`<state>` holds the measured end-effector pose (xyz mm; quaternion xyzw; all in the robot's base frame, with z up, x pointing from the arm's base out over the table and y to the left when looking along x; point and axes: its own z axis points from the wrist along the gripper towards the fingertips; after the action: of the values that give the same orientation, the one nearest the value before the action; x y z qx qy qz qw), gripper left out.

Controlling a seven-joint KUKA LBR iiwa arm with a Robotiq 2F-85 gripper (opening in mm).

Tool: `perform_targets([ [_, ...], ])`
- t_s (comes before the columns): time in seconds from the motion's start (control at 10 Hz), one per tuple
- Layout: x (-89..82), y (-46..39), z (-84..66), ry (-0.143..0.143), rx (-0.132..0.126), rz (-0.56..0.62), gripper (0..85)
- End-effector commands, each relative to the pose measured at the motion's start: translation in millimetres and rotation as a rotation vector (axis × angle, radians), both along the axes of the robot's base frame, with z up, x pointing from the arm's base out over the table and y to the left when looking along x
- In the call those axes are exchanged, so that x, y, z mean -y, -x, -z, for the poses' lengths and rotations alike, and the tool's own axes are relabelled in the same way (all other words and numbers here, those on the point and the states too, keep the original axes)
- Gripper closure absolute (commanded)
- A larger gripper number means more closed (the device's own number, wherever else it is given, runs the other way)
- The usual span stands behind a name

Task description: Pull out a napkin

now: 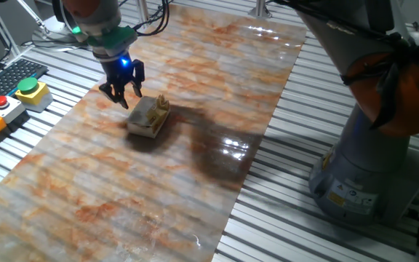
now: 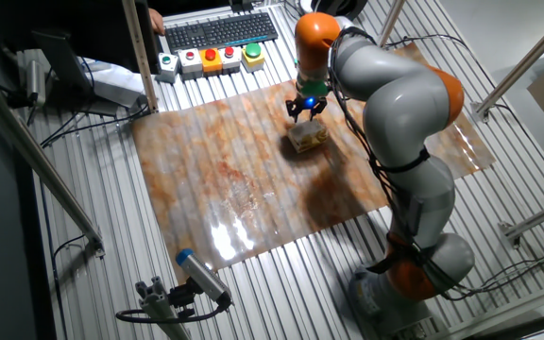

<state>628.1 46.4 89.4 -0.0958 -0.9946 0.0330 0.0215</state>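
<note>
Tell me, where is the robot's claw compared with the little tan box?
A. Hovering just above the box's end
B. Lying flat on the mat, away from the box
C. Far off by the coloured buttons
A: the gripper hangs just over the box on the mat.

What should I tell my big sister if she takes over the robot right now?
Gripper: empty, fingers look spread, hovering just beside the far end of the small box. It does not seem to touch the box.
Box: sits on the marble-patterned mat, near the end by the button boxes; in the other fixed view it lies right under the gripper.
Napkin: no pulled-out sheet lies on the mat; a crumpled bit sticks out of the box top.
Done: the arm has reached the box.
Left: grip the napkin at the box opening and pull it out.
</note>
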Motion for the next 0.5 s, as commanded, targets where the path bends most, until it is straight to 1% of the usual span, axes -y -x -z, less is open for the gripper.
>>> perform_targets([
  [0.0, -1.0, 0.0, 6.7, 0.000, 0.004, 0.004, 34.0],
  [0.2, -2.7, 2.1, 12.5, -0.008, 0.008, 0.012, 34.0],
  [0.3, -2.6, 3.3, 13.2, -0.005, 0.007, 0.007, 34.0],
  [0.4, -2.8, 4.7, 13.3, 0.012, 0.002, -0.009, 34.0],
])
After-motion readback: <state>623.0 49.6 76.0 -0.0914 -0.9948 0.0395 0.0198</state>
